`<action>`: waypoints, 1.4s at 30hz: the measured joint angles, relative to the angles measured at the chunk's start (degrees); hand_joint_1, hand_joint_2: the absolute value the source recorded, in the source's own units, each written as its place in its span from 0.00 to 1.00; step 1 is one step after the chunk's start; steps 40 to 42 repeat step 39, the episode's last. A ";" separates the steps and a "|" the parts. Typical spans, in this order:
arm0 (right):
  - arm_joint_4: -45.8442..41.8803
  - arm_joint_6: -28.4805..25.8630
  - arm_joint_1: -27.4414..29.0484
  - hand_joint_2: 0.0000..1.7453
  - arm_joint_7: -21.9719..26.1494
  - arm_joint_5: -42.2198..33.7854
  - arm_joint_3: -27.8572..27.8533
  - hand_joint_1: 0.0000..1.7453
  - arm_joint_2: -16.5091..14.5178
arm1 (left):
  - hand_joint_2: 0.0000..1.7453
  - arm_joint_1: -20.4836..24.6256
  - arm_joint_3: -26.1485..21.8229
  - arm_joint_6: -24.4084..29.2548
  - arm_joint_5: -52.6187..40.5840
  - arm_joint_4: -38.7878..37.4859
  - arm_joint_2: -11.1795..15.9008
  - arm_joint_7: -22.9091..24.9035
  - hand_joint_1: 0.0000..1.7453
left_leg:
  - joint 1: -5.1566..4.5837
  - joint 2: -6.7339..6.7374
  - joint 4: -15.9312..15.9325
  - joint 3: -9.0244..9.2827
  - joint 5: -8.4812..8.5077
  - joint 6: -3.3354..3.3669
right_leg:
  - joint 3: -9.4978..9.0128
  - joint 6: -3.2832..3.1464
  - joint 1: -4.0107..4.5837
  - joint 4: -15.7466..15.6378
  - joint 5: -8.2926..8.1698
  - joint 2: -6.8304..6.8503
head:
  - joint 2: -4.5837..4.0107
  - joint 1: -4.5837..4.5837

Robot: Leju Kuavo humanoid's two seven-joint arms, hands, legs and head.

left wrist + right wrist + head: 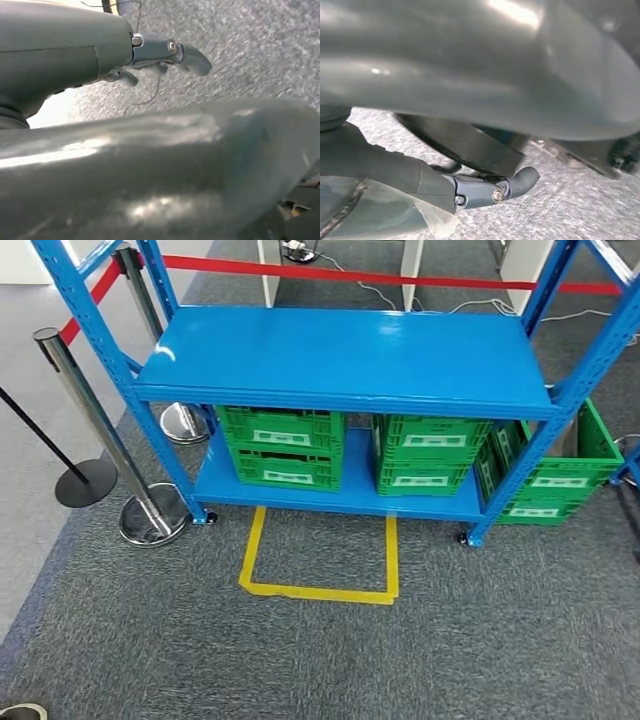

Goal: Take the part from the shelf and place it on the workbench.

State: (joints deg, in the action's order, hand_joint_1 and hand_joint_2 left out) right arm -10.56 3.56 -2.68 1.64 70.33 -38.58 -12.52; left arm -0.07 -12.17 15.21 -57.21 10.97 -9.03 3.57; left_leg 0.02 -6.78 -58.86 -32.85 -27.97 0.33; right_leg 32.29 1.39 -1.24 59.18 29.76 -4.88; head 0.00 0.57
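Here a blue shelf [343, 360] stands on grey carpet [317, 660]. Its top board is bare, and no part can be seen on it. On the low board sit two stacks of green crates [283, 448], side by side. Whether the part lies inside one cannot be told. A third stack of green crates [555, 472] stands on the floor by the shelf's right leg. A yellow tape mark [321, 585] lies in front. The left hand [166, 52] hangs over the carpet, fingers stretched out, holding nothing. The right hand [497, 187] does the same.
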 joint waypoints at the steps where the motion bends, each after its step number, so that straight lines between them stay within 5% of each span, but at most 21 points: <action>1: -0.01 -0.15 0.04 0.00 0.00 0.07 0.00 0.00 -0.02 | 0.00 -0.07 0.00 -0.48 -0.09 -0.01 0.04 0.07 0.00 | 0.12 -0.07 -0.03 -0.08 0.00 -0.33 | -0.13 -0.37 0.05 -0.14 -0.11 0.64 | 0.00 -0.02; 3: -0.01 -0.46 0.07 0.00 -0.21 0.36 0.01 0.00 -0.08 | 0.00 -0.05 0.00 -1.84 -0.23 -0.02 0.09 0.17 0.00 | 0.05 2.14 -1.97 -0.94 -1.26 -0.90 | -0.63 -1.12 0.01 -0.62 -0.17 2.15 | 0.00 0.28; 5: 0.00 -0.89 0.20 0.00 -0.70 0.62 0.01 0.00 -0.13 | 0.00 0.17 -0.06 -2.44 -0.03 -0.02 0.07 0.23 0.00 | 0.04 5.16 -8.16 -3.87 -4.40 -1.39 | -1.03 -1.73 0.11 -0.84 0.06 4.03 | 0.00 0.63; 7: 0.01 -1.33 0.35 0.00 -1.29 0.83 0.01 0.00 -0.13 | 0.00 0.24 -0.18 -2.39 0.20 -0.02 0.07 0.18 0.00 | 0.27 5.95 -14.53 -7.03 -6.64 -1.74 | -1.25 -2.00 0.25 -0.83 0.38 5.90 | 0.00 0.67; 8: 0.01 -1.59 0.38 0.00 -1.54 1.00 0.02 0.00 -0.13 | 0.00 0.15 -0.23 -2.41 0.16 -0.02 0.07 0.07 0.00 | 0.36 6.06 -15.32 -7.45 -6.29 -1.82 | -1.38 -2.01 0.29 -0.83 0.53 6.68 | 0.00 0.67; 11: 0.00 -3.08 0.32 0.00 -2.05 1.34 0.10 0.00 -0.13 | 0.00 0.00 -0.28 -2.61 0.00 -0.02 0.13 -0.21 0.00 | 0.34 6.95 -6.48 -3.03 -1.03 -1.43 | -2.04 -1.69 0.33 -0.83 1.01 8.37 | 0.00 0.67; 13: -0.01 -4.05 0.14 0.00 -2.43 0.98 0.11 0.00 -0.12 | 0.00 0.08 -0.34 -3.25 -0.28 -0.02 0.15 0.01 0.00 | 0.04 7.56 -0.88 -0.18 0.50 -0.90 | -2.00 -1.13 0.47 -0.79 1.36 8.94 | 0.00 0.64; 22: -0.02 -3.00 -0.18 0.00 -5.56 -0.56 -0.35 0.00 0.29 | 0.00 0.48 -0.56 -5.48 -1.04 -0.02 0.27 2.16 0.00 | -0.28 7.67 0.40 0.52 0.16 -0.73 | -2.92 -0.44 0.50 -1.52 1.43 8.93 | -0.01 0.58; 25: -0.02 -2.88 -0.18 0.00 -5.60 -0.47 -0.35 0.00 0.39 | 0.75 0.51 -0.69 -5.55 -1.02 -0.02 0.41 2.32 0.00 | -0.28 7.68 0.39 0.54 0.06 -0.56 | -2.98 -0.31 0.50 -1.70 1.38 8.92 | 0.00 0.58; 26: -0.02 -2.87 -0.19 0.25 -5.62 -0.42 -0.35 0.00 0.40 | 1.00 0.52 -0.70 -5.55 -1.01 -0.02 0.45 2.34 0.00 | -0.28 7.68 0.39 0.54 0.04 -0.52 | -2.98 -0.30 0.50 -1.72 1.38 8.92 | 0.00 0.58; 29: -0.02 -3.03 -0.19 1.00 -6.31 -0.12 -0.35 0.00 0.42 | 1.00 0.54 -0.81 -5.55 -0.91 -0.02 0.56 2.19 0.00 | -0.28 7.68 0.39 0.58 0.00 -0.47 | -2.94 -0.21 0.50 -1.75 1.42 8.92 | 0.00 0.60; 42: -0.02 -3.11 -0.16 1.00 -8.50 -0.72 -1.17 0.00 0.49 | 1.00 0.56 -1.97 -5.51 -0.54 -0.02 0.77 1.81 0.00 | -0.24 7.68 0.45 0.77 -0.06 -0.38 | -2.79 -0.10 0.56 -1.75 1.51 8.92 | 0.00 0.61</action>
